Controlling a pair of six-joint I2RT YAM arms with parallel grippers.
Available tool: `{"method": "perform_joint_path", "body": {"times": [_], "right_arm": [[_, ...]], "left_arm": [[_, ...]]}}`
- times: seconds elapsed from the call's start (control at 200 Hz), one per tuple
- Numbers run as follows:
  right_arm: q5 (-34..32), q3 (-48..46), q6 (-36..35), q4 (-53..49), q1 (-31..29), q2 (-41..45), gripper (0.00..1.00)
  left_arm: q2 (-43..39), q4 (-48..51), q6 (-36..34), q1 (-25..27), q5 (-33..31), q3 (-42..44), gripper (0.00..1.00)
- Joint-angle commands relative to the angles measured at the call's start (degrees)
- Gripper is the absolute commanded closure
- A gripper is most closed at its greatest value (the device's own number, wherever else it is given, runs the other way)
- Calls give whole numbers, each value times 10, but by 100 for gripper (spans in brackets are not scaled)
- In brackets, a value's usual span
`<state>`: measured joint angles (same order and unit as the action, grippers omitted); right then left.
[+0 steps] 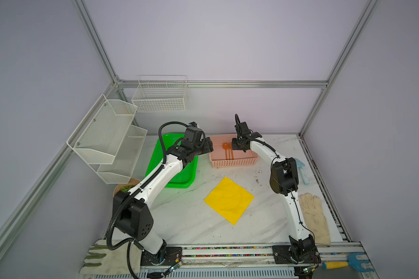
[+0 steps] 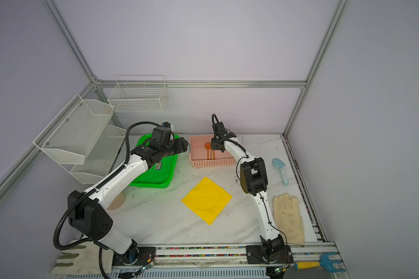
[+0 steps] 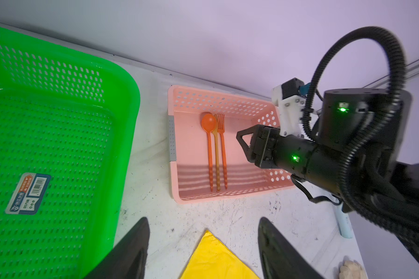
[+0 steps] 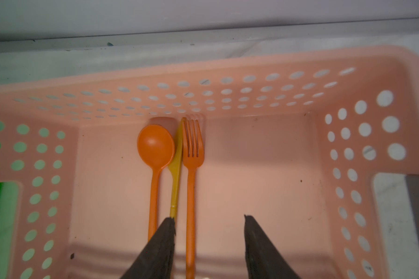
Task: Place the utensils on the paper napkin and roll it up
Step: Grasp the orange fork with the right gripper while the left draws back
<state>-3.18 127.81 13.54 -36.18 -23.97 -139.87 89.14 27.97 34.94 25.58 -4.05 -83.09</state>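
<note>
The utensils aren't on the yellow paper napkin (image 1: 229, 199) yet. It lies flat and bare mid-table (image 1: 179, 224), well apart from them. They're in the pink basket (image 4: 203, 79), side by side with their heads against the far wall: orange spoon (image 4: 155, 145), yellow knife (image 4: 176, 174), orange fork (image 4: 191, 188). They're packed tight, and we reckon that's why the right gripper (image 4: 208, 217) comes in low along the handles. Its jaws are apart, still to the right of the fork, and nothing is clamped. The left gripper (image 3: 202, 219) hovers spread and empty over bare table between the green tray (image 3: 128, 96) and the basket, probably just waiting for its turn.

Hard bits: in the right wrist view one finger (image 4: 165, 241) covers the ends of the spoon and knife handles, and the fork's tail runs off the frame. We can't tell if the fingertips touch the basket floor. In both top views the gripper hides part of the set, and we can't pick out the knife at all.
</note>
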Motion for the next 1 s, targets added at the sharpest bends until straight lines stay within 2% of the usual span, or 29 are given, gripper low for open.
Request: {"method": "perform_joint_path", "body": {"times": [0.0, 0.265, 0.445, 0.815, 0.995], "right_arm": [[-13, 15, -4, -24, -10, -12, 51], [-14, 34, 1, -31, -18, -47, 52], [-21, 78, -1, -54, -22, -79, 53], [-44, 104, -6, -74, -25, -111, 58], [-46, 128, -10, -89, -25, -126, 67]], "left_arm": [[-64, -53, -25, 3, 7, 71, 30], [-150, -37, -33, 3, -3, 128, 30], [-166, -28, -32, 3, -15, 145, 30], [-194, -26, -31, 1, -30, 172, 30], [-210, -16, -35, -1, -45, 177, 30]]}}
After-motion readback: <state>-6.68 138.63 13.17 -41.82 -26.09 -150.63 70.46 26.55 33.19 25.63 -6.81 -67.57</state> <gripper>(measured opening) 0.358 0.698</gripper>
